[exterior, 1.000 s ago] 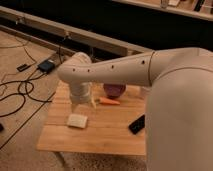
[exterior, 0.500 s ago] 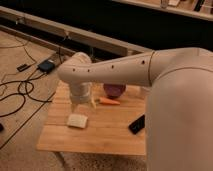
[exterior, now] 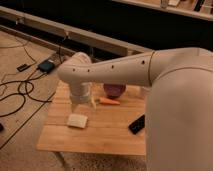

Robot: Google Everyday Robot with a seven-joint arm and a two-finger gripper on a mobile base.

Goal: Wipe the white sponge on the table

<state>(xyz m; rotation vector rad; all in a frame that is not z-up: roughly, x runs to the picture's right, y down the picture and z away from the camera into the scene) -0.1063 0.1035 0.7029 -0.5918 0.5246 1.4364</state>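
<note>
Gripper (exterior: 81, 105): pale, at end of white arm (exterior: 125, 70) reaching in from viewer's right; poised over far-left part of table (exterior: 105, 137); whether clenched or released cannot be told. Below gripper and nearer the viewer, white sponge (exterior: 77, 120): small off-white pad with rounded corners, lying flat on tabletop; whether it and gripper touch cannot be told. Just beside gripper, on viewer's right of it, carrot (exterior: 109, 101): orange, lying on its side, tapered end pointing away from gripper. Beyond carrot, near gripper and farther back, purple round object (exterior: 114, 90): upper part hidden by arm. Well apart from gripper toward viewer's right, black remote-like bar (exterior: 137, 124): lying aslant on tabletop, far end covered by arm's large white shell. Beneath gripper, table as noted: light wood, plank-grained, rectangular. On floor, well apart from gripper toward viewer's left, dark cables (exterior: 15, 95): lying in loops. Farther back on same side, small dark box (exterior: 46, 65) with bluish top.
</note>
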